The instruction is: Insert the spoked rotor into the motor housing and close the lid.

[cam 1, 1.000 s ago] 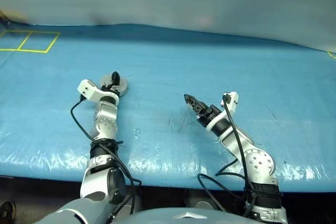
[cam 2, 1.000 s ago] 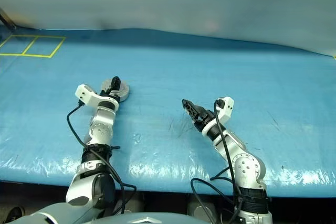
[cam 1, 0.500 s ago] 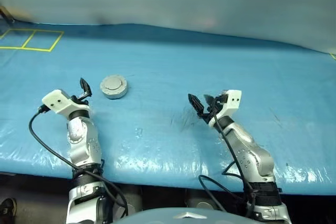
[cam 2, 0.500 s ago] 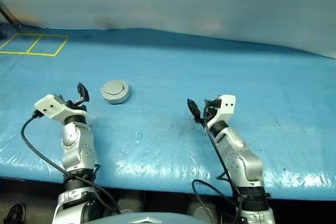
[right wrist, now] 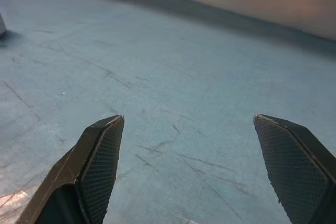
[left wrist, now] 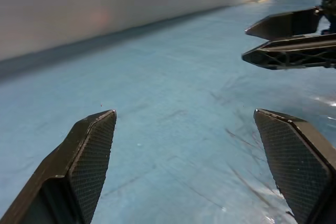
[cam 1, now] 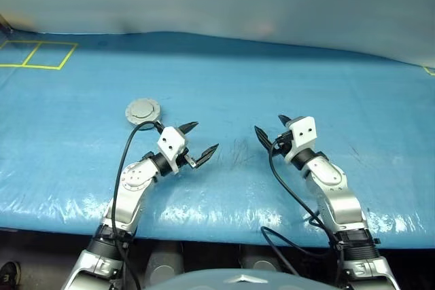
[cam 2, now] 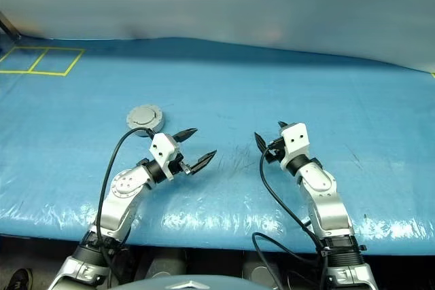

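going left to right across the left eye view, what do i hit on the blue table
yellow tape squares → closed motor housing, grey lid up → left gripper, open → scuff marks on the blue cover → right gripper, open

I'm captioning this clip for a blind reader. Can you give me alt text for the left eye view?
Two robot arms reach over a blue table, the left gripper and right gripper both open, empty and pointing toward each other. A closed round grey motor housing sits on the table beyond the left gripper, untouched. Yellow tape squares mark the far left corner.
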{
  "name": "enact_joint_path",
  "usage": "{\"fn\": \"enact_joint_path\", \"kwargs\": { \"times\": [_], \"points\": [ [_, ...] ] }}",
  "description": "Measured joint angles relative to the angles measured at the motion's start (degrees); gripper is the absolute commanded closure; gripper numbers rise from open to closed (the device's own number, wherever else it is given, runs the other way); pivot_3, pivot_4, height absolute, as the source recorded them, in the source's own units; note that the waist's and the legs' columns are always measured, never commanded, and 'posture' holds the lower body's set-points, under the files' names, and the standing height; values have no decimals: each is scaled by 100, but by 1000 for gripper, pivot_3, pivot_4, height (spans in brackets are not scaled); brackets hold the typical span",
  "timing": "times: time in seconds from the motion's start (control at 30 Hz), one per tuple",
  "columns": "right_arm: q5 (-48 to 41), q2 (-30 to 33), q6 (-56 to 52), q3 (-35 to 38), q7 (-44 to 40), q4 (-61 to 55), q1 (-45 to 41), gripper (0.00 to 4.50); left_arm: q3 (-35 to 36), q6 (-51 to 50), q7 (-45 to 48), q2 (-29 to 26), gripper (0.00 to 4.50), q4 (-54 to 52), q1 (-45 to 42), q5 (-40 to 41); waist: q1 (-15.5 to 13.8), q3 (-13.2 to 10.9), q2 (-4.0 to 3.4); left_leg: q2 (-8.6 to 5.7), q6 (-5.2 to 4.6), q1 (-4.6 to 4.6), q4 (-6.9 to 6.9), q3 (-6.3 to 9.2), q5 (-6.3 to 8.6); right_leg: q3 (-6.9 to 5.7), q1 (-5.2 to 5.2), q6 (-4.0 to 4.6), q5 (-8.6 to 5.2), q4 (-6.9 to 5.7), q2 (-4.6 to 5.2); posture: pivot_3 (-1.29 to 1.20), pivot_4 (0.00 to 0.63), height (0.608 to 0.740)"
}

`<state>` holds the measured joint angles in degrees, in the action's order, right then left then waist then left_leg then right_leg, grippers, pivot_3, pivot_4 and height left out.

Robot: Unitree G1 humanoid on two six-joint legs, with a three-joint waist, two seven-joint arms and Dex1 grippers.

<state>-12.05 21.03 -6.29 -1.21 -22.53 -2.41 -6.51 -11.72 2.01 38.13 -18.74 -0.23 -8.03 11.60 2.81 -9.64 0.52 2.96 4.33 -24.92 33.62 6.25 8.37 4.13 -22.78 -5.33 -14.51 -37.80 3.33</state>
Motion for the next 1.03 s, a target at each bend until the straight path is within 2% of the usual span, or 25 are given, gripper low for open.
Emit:
{"fn": "enact_joint_path", "kwargs": {
  "times": [0.03, 0.07, 0.23, 1.03],
  "points": [
    [-4, 66, 3, -6, -148, 2, 3, 353, -40, -44, 134, -52, 39, 0, -7, 0, -3, 0, 0, -1, 0, -1, 3, -1, 0, 0, 2, -1, 0, 2, 1, 0, 150, 740],
    [-4, 151, 4, -9, -298, 5, 7, 5, -82, -70, 261, -126, 0, 2, -8, -18, -7, 0, 1, -2, 0, -2, 5, -2, 0, 1, 3, -2, 1, 4, 2, 0, 150, 740],
    [30, 209, 2, -1, -534, 48, 8, 5, -82, -113, 361, -165, 0, 85, -130, -127, -41, 0, 1, -2, 0, -1, 6, -2, 0, 1, 3, -2, 1, 3, 2, 0, 150, 740],
    [237, 93, -51, 162, -410, 50, 134, 5, 142, 126, -68, 64, 0, 255, -214, -270, -66, 0, 1, -2, 0, 1, 6, -2, 0, 1, 4, -4, 2, 2, 2, 0, 150, 740]
  ]
}}
